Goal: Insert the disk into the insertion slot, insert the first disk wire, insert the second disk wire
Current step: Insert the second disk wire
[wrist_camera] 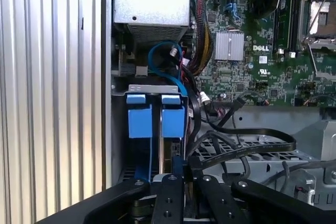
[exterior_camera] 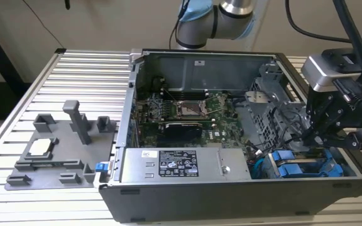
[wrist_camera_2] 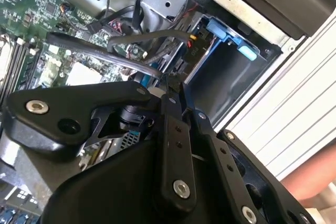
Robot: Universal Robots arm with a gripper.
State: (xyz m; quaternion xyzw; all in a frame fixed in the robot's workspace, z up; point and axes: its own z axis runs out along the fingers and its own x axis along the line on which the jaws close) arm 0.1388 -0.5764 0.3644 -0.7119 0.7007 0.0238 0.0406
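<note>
My gripper (exterior_camera: 311, 137) hangs inside the open computer case at the exterior view's right, just above the blue drive cage (exterior_camera: 307, 172). Its fingers are shut. A flat dark disk wire (wrist_camera_2: 94, 45) runs right up to the fingertips (wrist_camera_2: 167, 85) and loops away over the perforated metal (wrist_camera: 257, 129). The insertion slot (wrist_camera: 152, 88) lies directly ahead of the gripper (wrist_camera: 184, 165), with two blue plastic fittings (wrist_camera: 157, 119) side by side. In the second wrist view one bay (wrist_camera_2: 231, 72) looks hollow and dark. I cannot make out the disk's silver body.
The case stands on a slatted aluminium table (exterior_camera: 86, 75). A large grey labelled power-supply box (exterior_camera: 181, 165) sits beside the cage, with the green motherboard (exterior_camera: 181, 110) behind it. Loose black cables (wrist_camera: 226, 108) crowd the cage. A grey fixture plate (exterior_camera: 55, 150) lies at the exterior view's left.
</note>
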